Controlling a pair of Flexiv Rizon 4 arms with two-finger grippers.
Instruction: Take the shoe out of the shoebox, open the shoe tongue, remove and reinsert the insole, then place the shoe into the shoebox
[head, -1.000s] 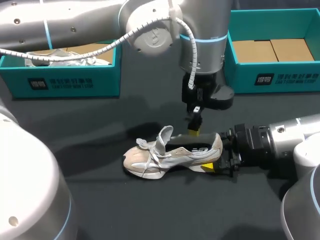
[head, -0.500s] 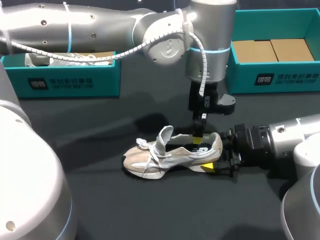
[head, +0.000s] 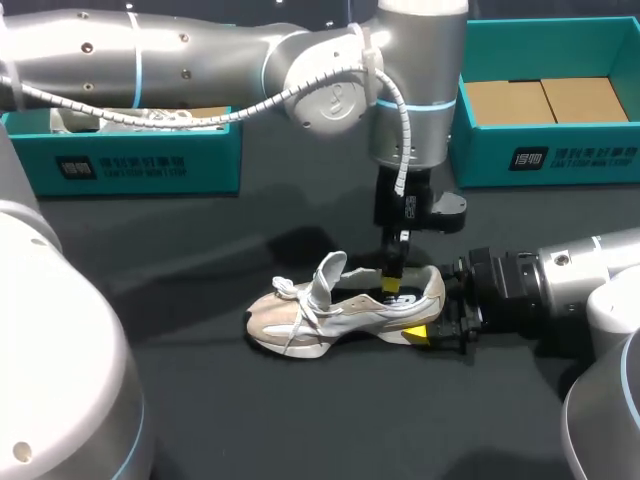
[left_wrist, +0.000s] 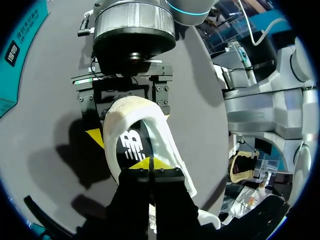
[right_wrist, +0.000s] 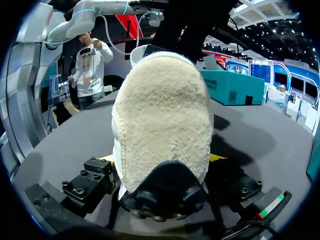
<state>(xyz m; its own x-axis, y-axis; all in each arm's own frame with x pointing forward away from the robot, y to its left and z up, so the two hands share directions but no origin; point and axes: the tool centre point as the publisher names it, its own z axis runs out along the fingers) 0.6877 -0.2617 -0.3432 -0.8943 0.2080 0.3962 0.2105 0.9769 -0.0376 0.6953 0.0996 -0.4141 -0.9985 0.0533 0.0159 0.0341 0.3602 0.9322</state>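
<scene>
Left hand (head: 391, 284) lower, tips inside shoe (head: 330, 313) opening.

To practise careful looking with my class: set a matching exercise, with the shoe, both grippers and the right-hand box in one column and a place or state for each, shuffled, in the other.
Column one
1 shoe
2 left gripper
3 right gripper
4 right box

Column two
A bare cardboard floor showing
B clamped on the shoe's heel
C standing on the table, tongue lifted
D tips down in the shoe's opening

Pairs: 1-C, 2-D, 3-B, 4-A
</scene>
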